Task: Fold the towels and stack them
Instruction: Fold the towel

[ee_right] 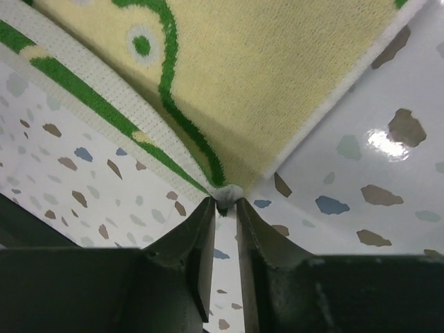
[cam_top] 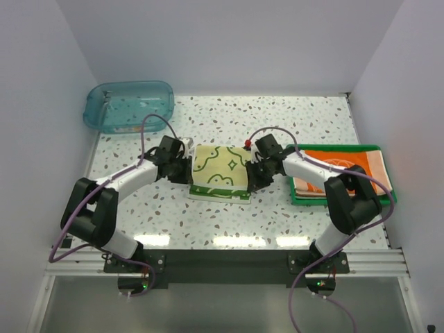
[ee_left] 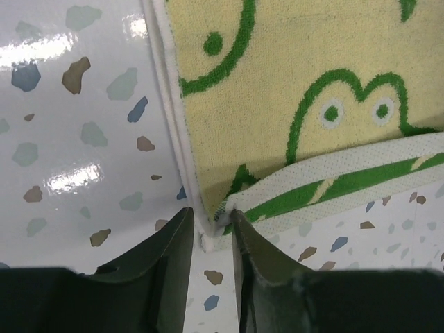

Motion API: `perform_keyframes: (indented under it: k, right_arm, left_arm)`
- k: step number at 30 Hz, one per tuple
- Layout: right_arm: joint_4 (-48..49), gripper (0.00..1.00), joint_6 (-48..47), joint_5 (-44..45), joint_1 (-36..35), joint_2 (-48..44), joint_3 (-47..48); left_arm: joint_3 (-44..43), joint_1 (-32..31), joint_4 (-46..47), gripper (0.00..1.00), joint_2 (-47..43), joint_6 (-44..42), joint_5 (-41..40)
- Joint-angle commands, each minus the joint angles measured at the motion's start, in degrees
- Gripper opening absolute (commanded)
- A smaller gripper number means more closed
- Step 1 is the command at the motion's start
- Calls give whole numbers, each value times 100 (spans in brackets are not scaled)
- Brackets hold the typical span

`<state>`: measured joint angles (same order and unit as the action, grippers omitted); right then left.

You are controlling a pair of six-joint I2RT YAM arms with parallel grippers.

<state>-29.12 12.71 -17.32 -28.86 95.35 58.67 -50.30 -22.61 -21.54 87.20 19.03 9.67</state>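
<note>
Plainly, 1 green-yellow towel [cam_top: 220, 170], 1 orange towel [cam_top: 340, 163], 1 blue bin [cam_top: 128, 104].

**Two folded towels on the speckled table.**
The green towel [cam_top: 220, 173] lies flat at the middle of the table [cam_top: 277, 125], folded so that its pale yellow reverse faces up. This face bears green outline drawings, among them a rounded figure with two eyes, and has a white hem. A band of the lower layer, green and cream, shows along the near edge. The orange towel [cam_top: 343, 163], folded and marked with white line-work, lies well apart to the right in a green tray [cam_top: 333, 146]. It rests on further layers of cloth whose pattern cannot be made out.
</note>
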Motion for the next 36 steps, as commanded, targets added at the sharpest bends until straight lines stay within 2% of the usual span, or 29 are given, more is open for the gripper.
perform_keyframes:
  k: [1, 3, 5, 8, 12, 16, 17, 20, 22, 23, 30, 36]
  right_arm:
    - [-321, 24, -163, -104, -181, -191, -67]
    - [-409, 27, -225, -166, -400, -341, -136]
    - [-550, 30, -234, -175, -610, -595, -224]
    - [-743, 35, -251, -316, -743, -964, -391]
    - [-893, 37, -357, -149, -752, -1378, -410]
    - [-701, 37, -130, 246, -752, -1353, -225]
    - [-630, 35, -24, 282, -752, -1292, -181]
    - [-288, 33, 407, 431, -752, -993, -84]
    - [-6, 30, 636, 554, -752, -799, -119]
    - [81, 30, 688, 563, -752, -747, -137]
    - [443, 29, 847, 475, -752, -237, -435]
    - [346, 29, 865, 475, -752, -394, -927]
  left_arm:
    - [117, 29, -262, 35, -299, 110, -80]
    - [222, 20, -324, 46, -563, 189, -1]
    - [328, 11, -412, 65, -923, 268, 96]
    - [539, 11, -456, 77, -1415, 409, 149]
    - [540, 11, -448, 78, -1636, 505, 105]
    - [285, -94, -334, 68, -1330, 514, 123]
    - [215, -138, -307, 62, -1241, 506, 114]
    - [-171, -340, -228, 52, -828, 506, -26]
    - [-295, -472, -175, 49, -487, 471, -193]
    - [-392, -498, -149, 43, -363, 453, -211]
    - [-217, -639, -184, 33, 341, 584, -448]
    - [652, -639, -236, 31, -70, 971, -247]
